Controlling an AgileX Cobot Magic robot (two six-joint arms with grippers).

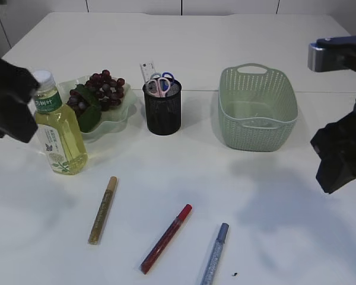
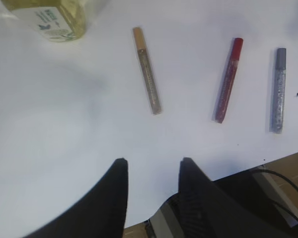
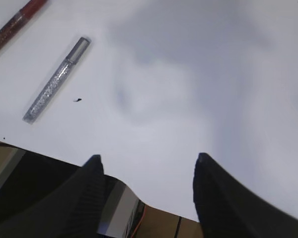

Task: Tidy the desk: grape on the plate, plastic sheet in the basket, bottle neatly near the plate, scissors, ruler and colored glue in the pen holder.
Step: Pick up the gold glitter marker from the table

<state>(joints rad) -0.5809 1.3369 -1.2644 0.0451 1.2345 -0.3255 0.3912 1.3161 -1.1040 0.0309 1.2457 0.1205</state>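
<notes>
Dark grapes (image 1: 104, 89) lie on the pale green plate (image 1: 126, 107). Just left of the plate stands the yellow bottle (image 1: 59, 127), upright. The black mesh pen holder (image 1: 162, 110) holds the scissors (image 1: 162, 84) and the ruler (image 1: 146, 70). Three colored glue sticks lie on the table near the front: gold (image 1: 102, 209) (image 2: 147, 70), red (image 1: 165, 238) (image 2: 227, 82) and silver (image 1: 215, 254) (image 2: 277, 91) (image 3: 56, 79). I cannot make out the plastic sheet. My left gripper (image 2: 153, 161) hangs open and empty above the table, short of the glue sticks. My right gripper (image 3: 149, 156) is open and empty near the front edge.
The green basket (image 1: 258, 127) stands right of the pen holder. The left arm (image 1: 9, 98) hovers beside the bottle, and the right arm (image 1: 344, 151) hovers at the right edge. The table's front edge lies just beneath both grippers.
</notes>
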